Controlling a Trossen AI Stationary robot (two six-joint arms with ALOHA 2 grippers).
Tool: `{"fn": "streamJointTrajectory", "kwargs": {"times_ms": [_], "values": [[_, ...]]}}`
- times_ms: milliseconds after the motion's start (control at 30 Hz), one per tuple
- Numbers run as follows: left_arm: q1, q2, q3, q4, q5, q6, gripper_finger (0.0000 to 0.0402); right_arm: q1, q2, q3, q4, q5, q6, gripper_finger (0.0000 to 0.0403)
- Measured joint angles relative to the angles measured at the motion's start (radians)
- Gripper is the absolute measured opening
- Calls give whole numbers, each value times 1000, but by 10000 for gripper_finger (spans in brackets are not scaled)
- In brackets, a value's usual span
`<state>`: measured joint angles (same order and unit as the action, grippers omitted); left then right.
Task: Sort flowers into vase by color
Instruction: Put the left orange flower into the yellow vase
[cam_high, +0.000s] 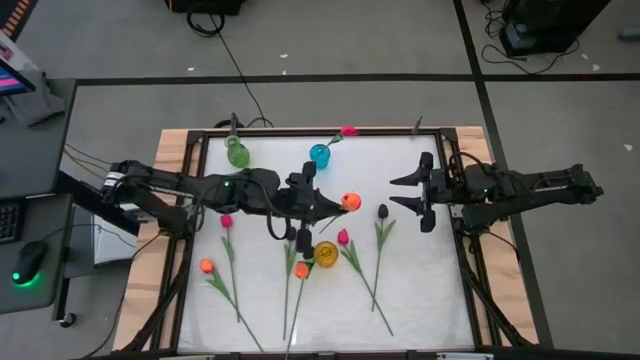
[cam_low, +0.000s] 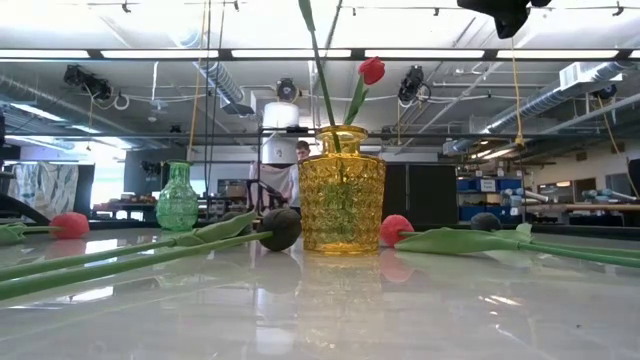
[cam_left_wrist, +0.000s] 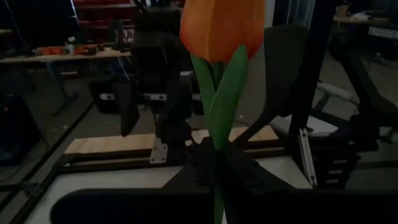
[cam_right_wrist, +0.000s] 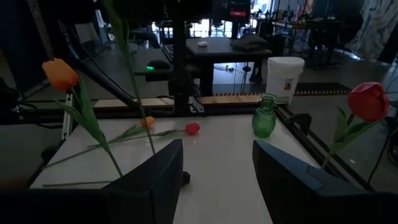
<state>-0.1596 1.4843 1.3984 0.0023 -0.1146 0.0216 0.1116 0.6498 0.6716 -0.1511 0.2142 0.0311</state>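
Pinching an orange tulip by its stem above mid-table, the left gripper could drop it short of the amber vase; the right gripper waits spread at right.

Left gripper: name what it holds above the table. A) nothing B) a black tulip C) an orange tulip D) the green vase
C: the left gripper is shut on the orange tulip, whose bud fills the left wrist view above its green stem, while the green vase stands apart near the table's far edge.
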Motion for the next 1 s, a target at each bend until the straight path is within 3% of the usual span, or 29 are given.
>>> {"fn": "streamJointTrajectory", "kwargs": {"times_ms": [433, 1000], "values": [[-1, 75, 1, 70, -4, -69, 11, 0, 0, 0, 1, 0, 0, 203], [-28, 52, 1, 56, -10, -80, 2, 0, 0, 0, 0, 0, 0, 203]]}}
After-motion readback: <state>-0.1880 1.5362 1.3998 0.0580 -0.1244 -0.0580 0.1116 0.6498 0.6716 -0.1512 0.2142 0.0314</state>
